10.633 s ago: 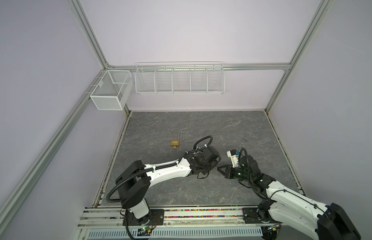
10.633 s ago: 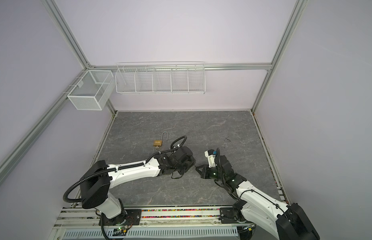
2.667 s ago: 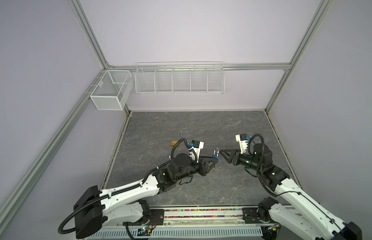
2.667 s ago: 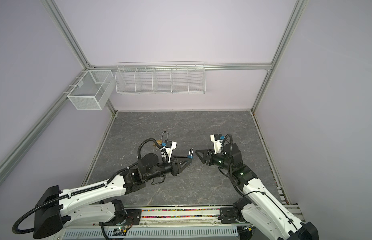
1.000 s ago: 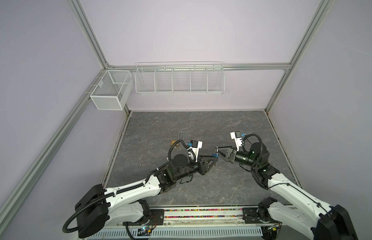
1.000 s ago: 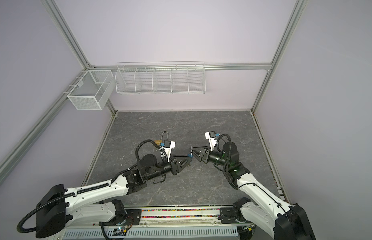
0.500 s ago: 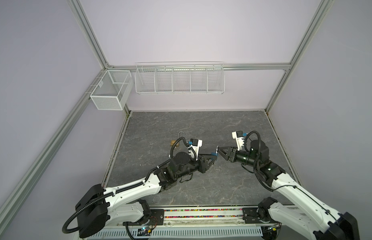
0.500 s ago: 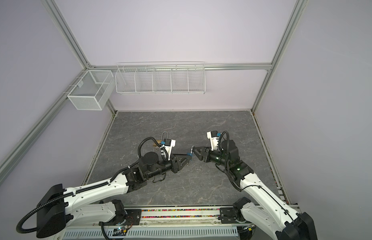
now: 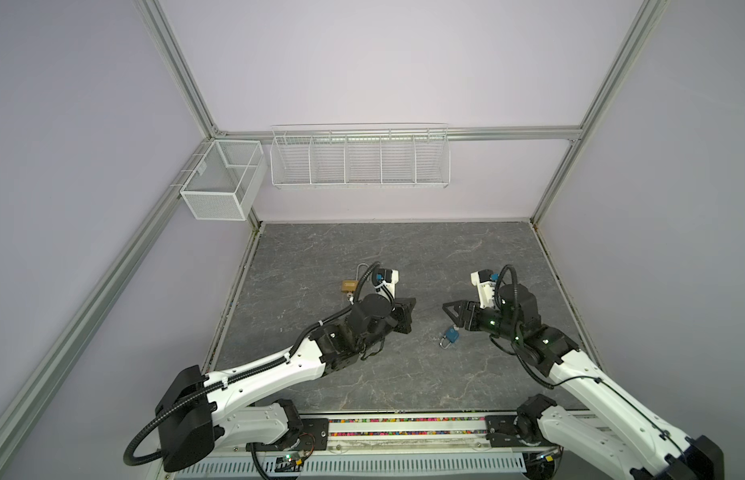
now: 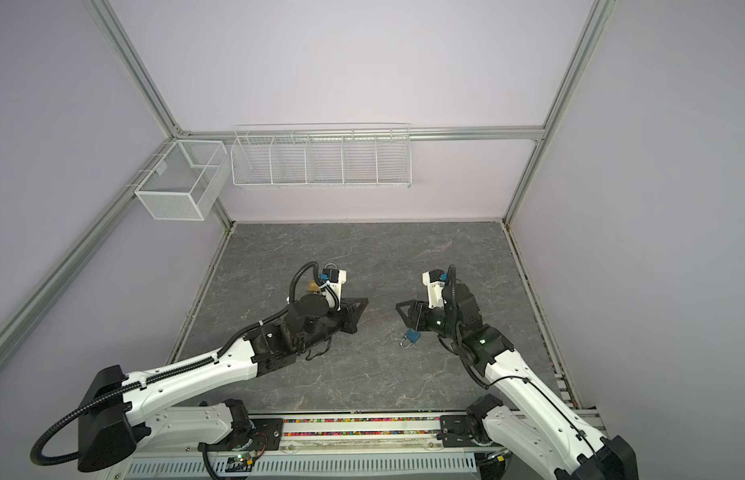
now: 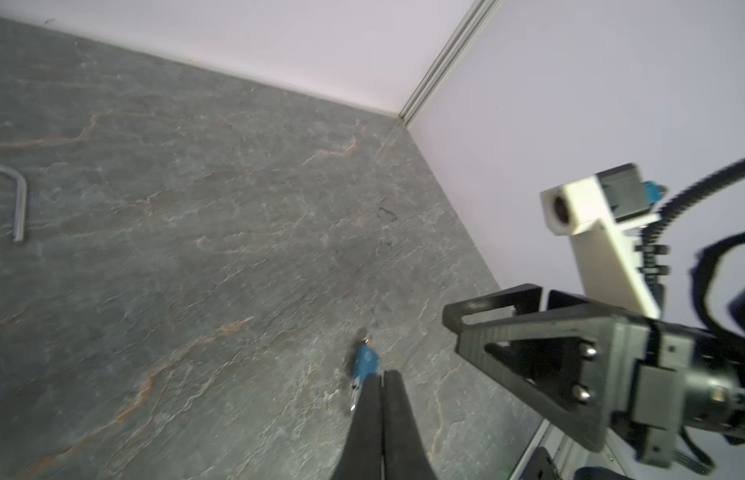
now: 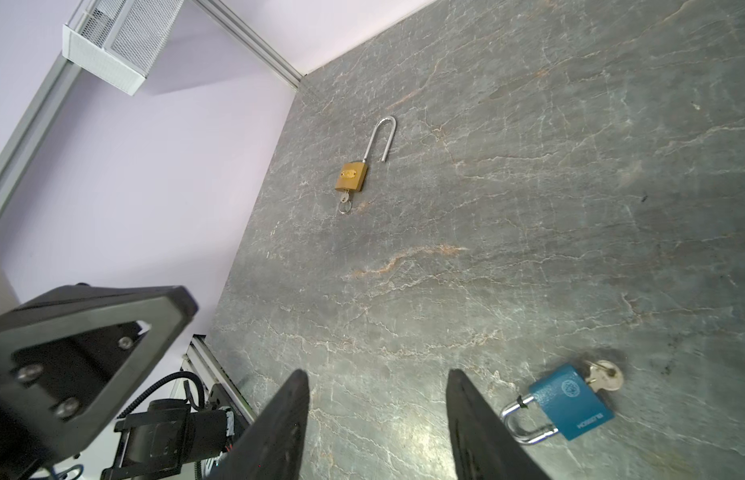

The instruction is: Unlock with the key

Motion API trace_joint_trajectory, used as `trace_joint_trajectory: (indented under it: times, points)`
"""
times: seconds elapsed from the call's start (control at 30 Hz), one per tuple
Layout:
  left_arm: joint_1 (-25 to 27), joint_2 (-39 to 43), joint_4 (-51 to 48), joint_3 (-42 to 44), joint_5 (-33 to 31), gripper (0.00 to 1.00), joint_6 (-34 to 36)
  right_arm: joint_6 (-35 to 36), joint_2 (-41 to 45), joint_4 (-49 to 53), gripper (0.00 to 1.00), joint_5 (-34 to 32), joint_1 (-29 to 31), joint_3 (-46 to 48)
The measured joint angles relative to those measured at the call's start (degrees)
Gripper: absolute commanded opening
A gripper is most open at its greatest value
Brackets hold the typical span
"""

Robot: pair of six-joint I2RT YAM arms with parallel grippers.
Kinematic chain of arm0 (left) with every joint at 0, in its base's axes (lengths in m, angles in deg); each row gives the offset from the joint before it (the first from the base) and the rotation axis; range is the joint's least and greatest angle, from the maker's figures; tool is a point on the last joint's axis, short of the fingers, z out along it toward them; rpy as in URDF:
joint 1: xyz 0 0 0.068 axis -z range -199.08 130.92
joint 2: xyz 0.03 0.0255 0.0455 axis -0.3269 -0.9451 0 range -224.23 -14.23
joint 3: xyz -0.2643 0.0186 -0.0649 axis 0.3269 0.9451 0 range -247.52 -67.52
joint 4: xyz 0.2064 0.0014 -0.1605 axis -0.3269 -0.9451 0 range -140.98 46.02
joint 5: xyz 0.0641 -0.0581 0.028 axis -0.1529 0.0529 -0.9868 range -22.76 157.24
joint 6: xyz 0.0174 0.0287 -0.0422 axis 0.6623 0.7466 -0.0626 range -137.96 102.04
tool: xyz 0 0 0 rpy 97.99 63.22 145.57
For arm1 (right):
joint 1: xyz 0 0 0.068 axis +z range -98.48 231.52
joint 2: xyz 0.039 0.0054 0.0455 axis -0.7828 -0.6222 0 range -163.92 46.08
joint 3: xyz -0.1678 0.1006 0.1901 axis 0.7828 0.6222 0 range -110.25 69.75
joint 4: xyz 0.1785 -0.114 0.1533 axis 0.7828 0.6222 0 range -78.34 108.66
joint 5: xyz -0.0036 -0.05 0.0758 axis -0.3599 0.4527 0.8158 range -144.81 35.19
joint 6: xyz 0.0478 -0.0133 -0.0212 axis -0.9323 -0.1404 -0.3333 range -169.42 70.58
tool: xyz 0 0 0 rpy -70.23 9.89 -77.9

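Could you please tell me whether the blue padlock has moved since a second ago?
Yes: the blue padlock moved farther from the brass padlock, nearer the front rail.

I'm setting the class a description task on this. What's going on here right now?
Neither arm holds anything. The small blue padlock lies on the grey stone-look table with a silver key in its keyhole, near the open right gripper. The left gripper is shut and empty. Further back lies a brass long-shackle padlock, its shackle open.
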Motion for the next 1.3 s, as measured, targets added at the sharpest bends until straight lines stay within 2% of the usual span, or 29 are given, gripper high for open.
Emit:
trace_joint_trajectory:
  times: [0.2,0.27,0.33,0.47,0.6,0.7,0.83,0.93,1.03,1.2,1.3]
  points:
    - [0.0,-4.7,-2.8,1.5,-0.3,0.00,-2.3,2.2,0.3,5.5,0.61,-3.1,0.0,1.9]
    - [0.0,-4.9,-4.2,1.6,-0.1,0.12,-3.3,2.7,-0.4,8.2,0.60,-4.8,0.0,1.9]
    - [0.0,-4.9,-4.5,1.9,0.8,0.28,-4.0,2.5,-2.7,8.2,0.58,-5.6,-0.1,2.8]
    - [-0.1,-7.9,-5.3,0.8,5.2,0.35,-4.7,0.4,-8.2,4.8,0.56,-4.6,-0.6,7.1]
    - [-0.2,-18.1,-5.9,-4.0,14.1,0.35,-6.3,-0.3,-13.9,2.1,0.57,-2.6,-2.2,7.8]
    - [-0.2,-25.3,-3.7,-5.7,21.4,0.35,-9.5,0.5,-14.3,1.0,0.59,-2.5,-5.2,8.1]
    - [-0.2,-30.9,-2.2,-7.2,27.1,0.39,-15.3,3.3,-14.1,1.2,0.61,-2.9,-8.7,7.0]
    - [-0.1,-32.9,1.6,-7.7,30.4,0.39,-21.8,5.2,-17.9,-0.4,0.60,-1.9,-10.3,4.6]
    - [0.2,-34.5,6.5,-8.3,32.7,0.38,-28.2,5.9,-24.2,-3.2,0.58,0.2,-11.0,2.8]
    - [1.3,-38.1,4.7,-13.4,33.4,0.33,-33.9,5.5,-31.3,-7.5,0.52,3.9,-11.5,2.7]
    - [1.4,-37.9,0.6,-13.4,31.2,0.34,-35.1,5.0,-31.4,-8.6,0.51,6.2,-11.5,3.2]
